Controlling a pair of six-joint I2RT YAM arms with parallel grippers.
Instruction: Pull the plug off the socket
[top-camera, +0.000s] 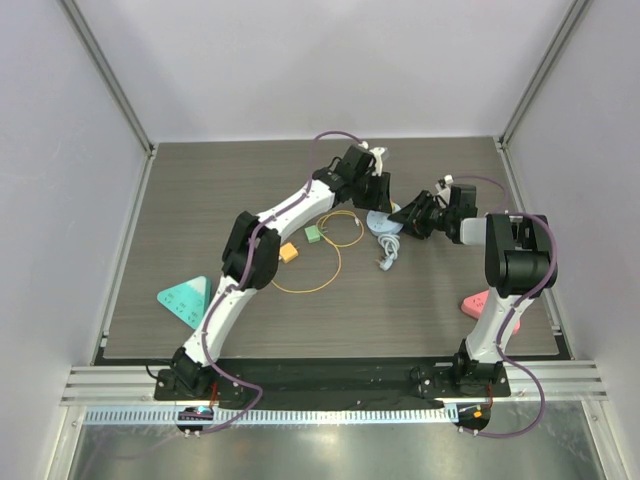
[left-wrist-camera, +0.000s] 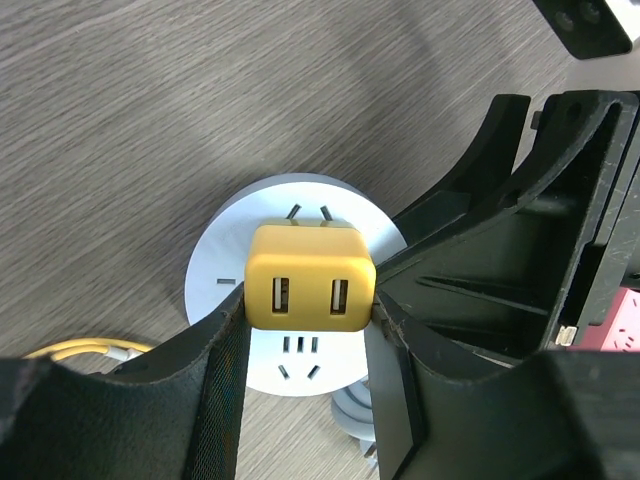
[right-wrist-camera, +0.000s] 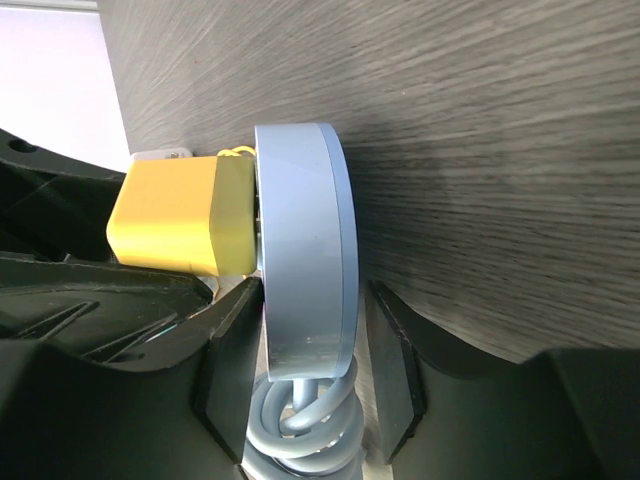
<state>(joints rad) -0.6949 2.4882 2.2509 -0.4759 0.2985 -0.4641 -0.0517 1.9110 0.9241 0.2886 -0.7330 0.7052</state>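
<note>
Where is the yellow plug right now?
In the left wrist view the yellow plug sits mid-frame against the round socket, clamped by the left gripper. Overhead, this is just right of the table's centre.

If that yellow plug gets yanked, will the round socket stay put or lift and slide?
Probably lifts or slides: the round socket looks thin and light on a smooth table. The yellow plug looks rigid, so the left gripper's pull passes straight through. The socket's coiled cord likely anchors little.

From above, the plug (left-wrist-camera: 310, 277) is hidden beneath the left pincer (top-camera: 380, 205) — the grey cord (right-wrist-camera: 305, 425) runs off-frame.
</note>
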